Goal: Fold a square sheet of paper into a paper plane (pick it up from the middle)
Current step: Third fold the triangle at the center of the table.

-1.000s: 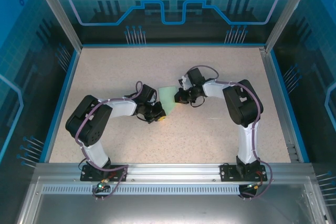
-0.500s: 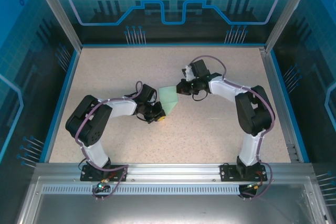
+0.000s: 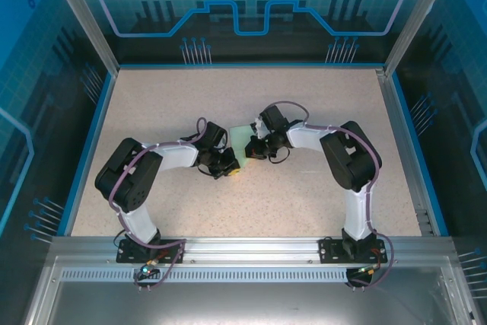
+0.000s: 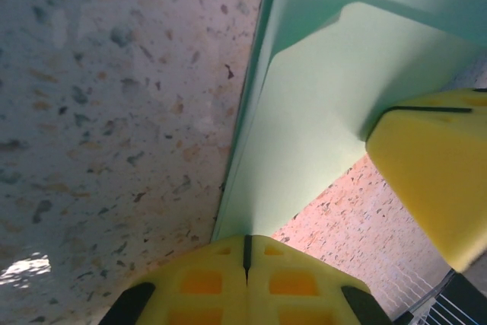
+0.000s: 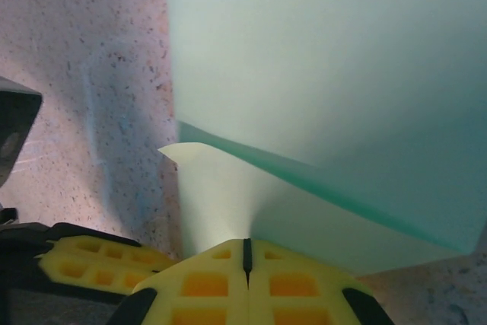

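Observation:
The square sheet of paper (image 3: 240, 139) is pale mint green and lies partly folded in overlapping layers at the middle of the table. My left gripper (image 3: 232, 164) is shut on its near corner; its yellow fingertips (image 4: 246, 240) pinch the paper (image 4: 319, 112) edge. My right gripper (image 3: 251, 150) is shut and empty, sliding over the paper (image 5: 319, 74) from the right, with a folded flap running under its closed tips (image 5: 246, 243). The two grippers are close together: the right gripper's fingers (image 4: 434, 165) show in the left wrist view, and the left gripper's fingers (image 5: 84, 260) in the right wrist view.
The speckled beige table (image 3: 319, 97) is bounded by a blue rim and transparent walls with aluminium posts (image 3: 415, 20). Both arm bases are bolted to the metal rail (image 3: 251, 247) at the near edge.
The right gripper swung out to the back right half a second ago, then came back left towards the left gripper, so less paper shows. The left arm has stayed still.

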